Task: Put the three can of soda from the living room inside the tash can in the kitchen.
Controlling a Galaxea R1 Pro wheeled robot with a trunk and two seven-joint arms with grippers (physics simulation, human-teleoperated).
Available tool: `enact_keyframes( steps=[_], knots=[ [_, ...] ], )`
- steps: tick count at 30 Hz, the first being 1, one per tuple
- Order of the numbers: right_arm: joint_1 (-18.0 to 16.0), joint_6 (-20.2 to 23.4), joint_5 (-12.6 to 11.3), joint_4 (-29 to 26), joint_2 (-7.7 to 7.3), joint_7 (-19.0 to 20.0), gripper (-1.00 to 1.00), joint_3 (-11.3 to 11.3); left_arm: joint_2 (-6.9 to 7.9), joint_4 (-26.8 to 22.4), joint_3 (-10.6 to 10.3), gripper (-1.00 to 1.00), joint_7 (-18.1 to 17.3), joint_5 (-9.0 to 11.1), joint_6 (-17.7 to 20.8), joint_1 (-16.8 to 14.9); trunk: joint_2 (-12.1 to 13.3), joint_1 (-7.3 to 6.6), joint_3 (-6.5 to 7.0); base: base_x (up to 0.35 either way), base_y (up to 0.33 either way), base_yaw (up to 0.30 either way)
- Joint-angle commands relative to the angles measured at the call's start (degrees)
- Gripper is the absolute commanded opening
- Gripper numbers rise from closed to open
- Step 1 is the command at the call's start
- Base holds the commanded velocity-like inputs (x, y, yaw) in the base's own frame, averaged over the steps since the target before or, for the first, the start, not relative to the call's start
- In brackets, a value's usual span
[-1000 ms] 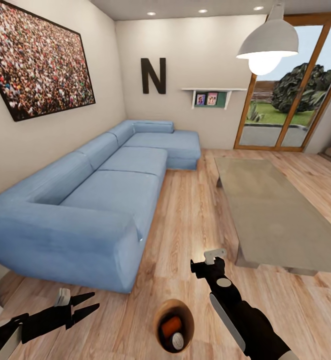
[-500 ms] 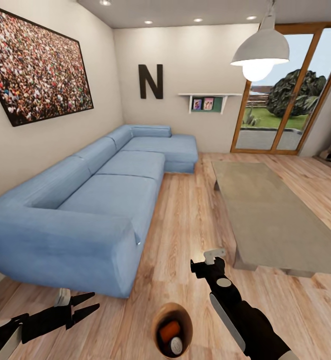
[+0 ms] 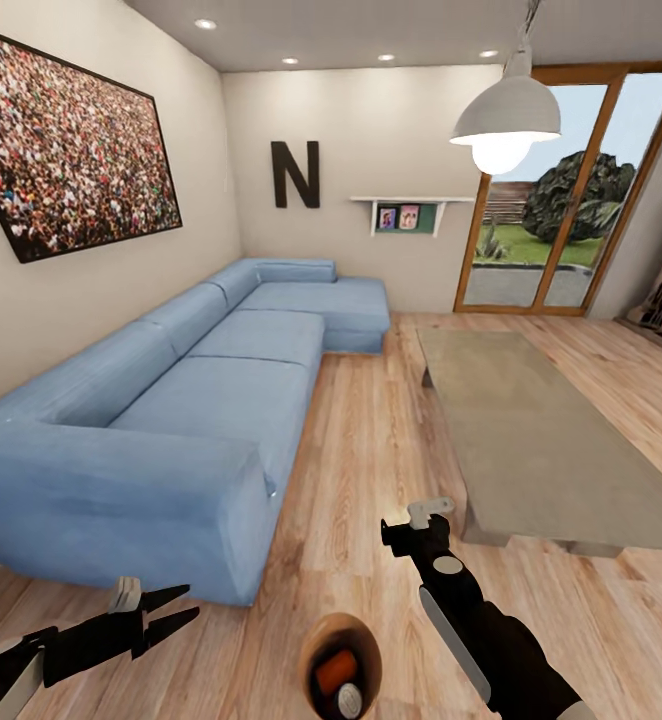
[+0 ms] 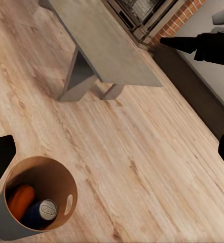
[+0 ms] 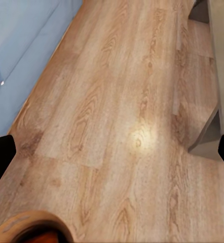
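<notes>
The trash can (image 3: 363, 652) stands upright on the wood floor, low in the head view between my two arms, pale grey outside and tan inside. An orange soda can (image 3: 335, 671) lies in it beside a second can with its silver top (image 3: 349, 700) facing up. The third can is hidden or out of view. The left wrist view looks down into the trash can (image 4: 66, 188) at the orange can (image 4: 20, 199) and the silver-topped can (image 4: 47, 208). My left gripper (image 3: 189, 603) hangs open and empty left of the bin. My right gripper (image 3: 411, 527) is open, empty, above and right of it.
A blue sectional sofa (image 3: 201, 400) runs along the left wall. The long low grey table (image 3: 531, 440) stands to the right, with its leg (image 5: 208, 136) close to my right gripper. A strip of plank floor (image 3: 361, 470) runs between them towards glass doors (image 3: 541, 190). A pendant lamp (image 3: 504, 115) hangs overhead.
The whole picture has shifted: the sofa, table and far wall look smaller and farther, so the camera has moved back. Both arms keep their pose and the bin stays low between them.
</notes>
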Motion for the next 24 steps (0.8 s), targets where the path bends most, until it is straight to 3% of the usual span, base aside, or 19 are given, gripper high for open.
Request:
enact_keyframes(
  steps=[1, 24],
  knots=[
    [0.00, 0.00, 0.00, 0.00, 0.00, 0.00, 1.00, 0.00, 0.00, 0.01, 0.00, 1.00, 0.00, 0.00, 0.00, 0.00, 0.00, 0.00, 0.10, 0.000, 0.000, -0.062],
    [0.00, 0.00, 0.00, 0.31, -0.02, -0.05, 1.00, -0.18, -0.12, 0.61, 0.12, 1.00, 0.19, 0.00, 0.00, 0.00, 0.00, 0.00, 1.96, 0.000, 0.000, -0.049]
  ],
)
